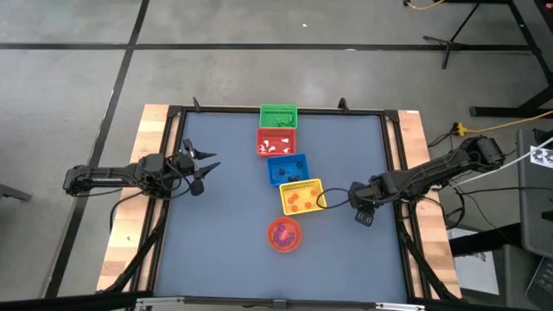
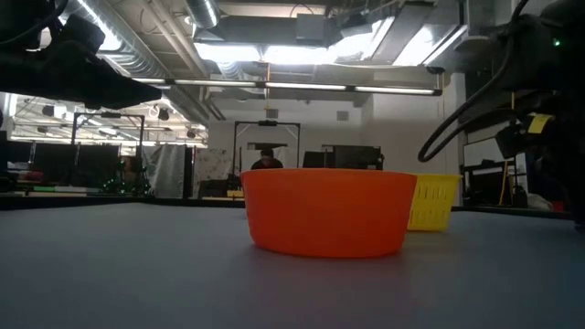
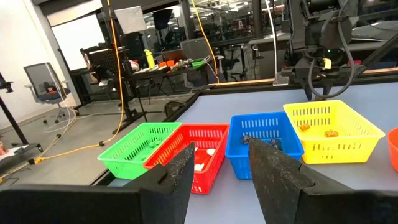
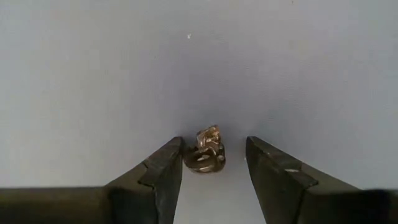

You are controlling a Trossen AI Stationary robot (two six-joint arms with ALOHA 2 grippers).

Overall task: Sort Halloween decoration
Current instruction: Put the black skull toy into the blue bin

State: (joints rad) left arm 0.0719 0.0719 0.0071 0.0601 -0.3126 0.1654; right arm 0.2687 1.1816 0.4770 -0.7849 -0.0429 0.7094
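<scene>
My right gripper [image 4: 214, 144] is open, low over the blue-grey table, just right of the yellow basket [image 1: 301, 196]. A tiny dark trinket [image 4: 204, 155] with a ring-shaped base lies on the table between its fingers. My left gripper [image 1: 207, 162] is open and hangs over the table's left part, away from everything; its wrist view [image 3: 221, 149] looks toward the baskets. White trinkets lie in the red basket [image 1: 276, 141], orange ones in the yellow basket, dark ones in the blue basket [image 1: 287, 168]. Small purple pieces lie in the orange bowl [image 1: 284, 234]. My right gripper has a finger on each side of the dark trinket, coming at it from above. The trinket rests on the table close against the inner side of one finger [image 4: 169, 167]; whether that finger touches it, I cannot tell. The other finger stands apart from it.
A green basket [image 1: 278, 115], then the red, blue and yellow ones, run in a line from the far edge toward the table's middle, with the bowl nearest. A raised black frame [image 1: 390, 155] borders the table. Bare table lies left and right of the baskets.
</scene>
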